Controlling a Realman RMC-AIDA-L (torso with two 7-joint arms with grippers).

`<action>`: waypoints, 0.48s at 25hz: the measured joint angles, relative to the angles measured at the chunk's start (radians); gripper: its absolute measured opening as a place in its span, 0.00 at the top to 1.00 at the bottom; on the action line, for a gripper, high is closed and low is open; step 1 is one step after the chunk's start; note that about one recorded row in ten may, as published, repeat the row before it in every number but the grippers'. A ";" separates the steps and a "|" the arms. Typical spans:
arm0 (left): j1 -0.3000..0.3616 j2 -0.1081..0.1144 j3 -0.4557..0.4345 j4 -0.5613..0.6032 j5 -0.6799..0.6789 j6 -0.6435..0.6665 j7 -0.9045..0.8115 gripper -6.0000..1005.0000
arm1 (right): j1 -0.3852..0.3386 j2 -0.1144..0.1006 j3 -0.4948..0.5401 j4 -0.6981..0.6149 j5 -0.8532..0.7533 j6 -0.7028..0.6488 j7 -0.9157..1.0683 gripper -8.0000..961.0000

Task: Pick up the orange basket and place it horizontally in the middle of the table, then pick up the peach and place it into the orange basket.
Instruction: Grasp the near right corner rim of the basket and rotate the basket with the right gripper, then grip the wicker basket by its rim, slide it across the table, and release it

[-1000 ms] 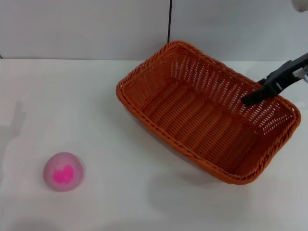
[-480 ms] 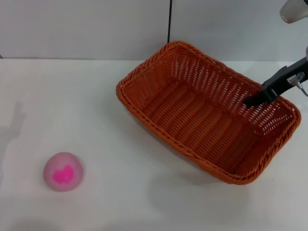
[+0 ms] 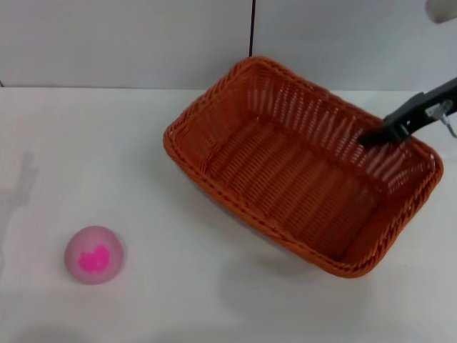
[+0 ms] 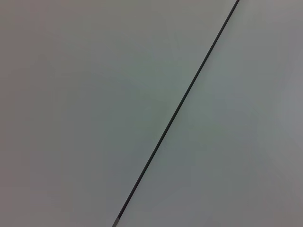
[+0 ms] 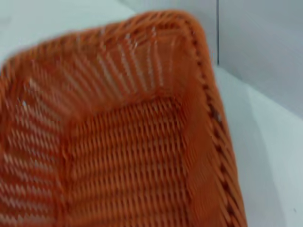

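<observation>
The orange basket (image 3: 285, 179) sits slantwise on the right half of the white table (image 3: 107, 143), its long axis running from far left to near right. My right gripper (image 3: 378, 136) comes in from the right edge and is closing on the basket's far long rim, one black finger showing inside the wall. The right wrist view looks down into the woven inside and one corner of the orange basket (image 5: 132, 151). The peach (image 3: 94, 254), pale pink with a magenta blotch, rests alone at the near left of the table. My left gripper is out of view.
A grey wall with a dark vertical seam (image 3: 251, 28) stands behind the table; the left wrist view shows only that wall and its seam (image 4: 175, 113). Bare tabletop lies between the peach and the basket.
The basket has shifted a little to the left with my right gripper closing on the rim. The peach has not moved.
</observation>
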 joint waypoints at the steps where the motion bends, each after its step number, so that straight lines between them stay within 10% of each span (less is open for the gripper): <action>1: 0.000 0.000 0.000 0.000 0.000 0.000 0.000 0.16 | -0.008 -0.008 0.010 -0.008 0.031 -0.009 -0.001 0.83; 12: -0.001 0.000 0.000 0.005 0.000 0.003 0.000 0.16 | -0.073 -0.099 0.100 -0.027 0.450 -0.140 -0.072 0.83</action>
